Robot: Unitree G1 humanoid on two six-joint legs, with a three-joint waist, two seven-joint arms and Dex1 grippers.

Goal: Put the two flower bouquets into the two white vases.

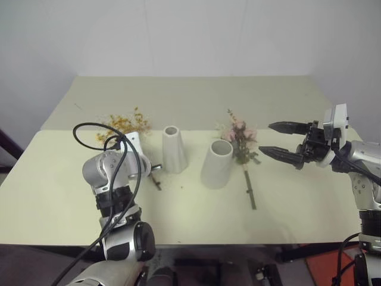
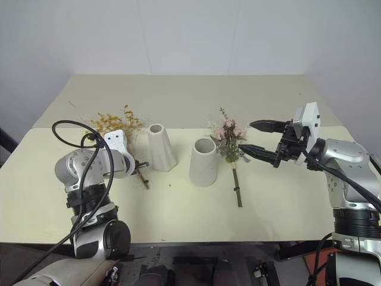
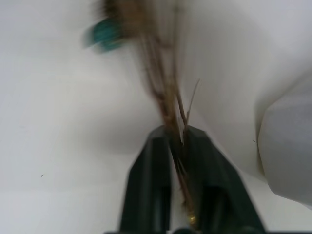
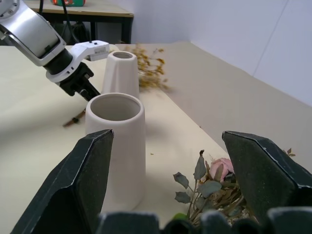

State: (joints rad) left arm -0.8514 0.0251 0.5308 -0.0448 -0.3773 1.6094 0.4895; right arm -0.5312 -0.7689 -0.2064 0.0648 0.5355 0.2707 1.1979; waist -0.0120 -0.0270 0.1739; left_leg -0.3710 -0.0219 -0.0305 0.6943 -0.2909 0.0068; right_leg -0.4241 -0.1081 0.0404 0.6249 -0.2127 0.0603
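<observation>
The bouquet of tiny yellow-orange flowers lies on the table at the left, its thin brown stems running toward the slim vase. My left gripper is shut on those stems low over the table, just left of the slim vase. The wider vase stands upright to the right of it. Beside that vase lies the bouquet of pink roses, stem toward the front edge. My right gripper hovers open just right of the roses, pointing at them, holding nothing.
The pale table stretches wide, with its front edge close to me and a seam behind the vases. A white wall rises beyond it. A dark side table stands in the background of the right wrist view.
</observation>
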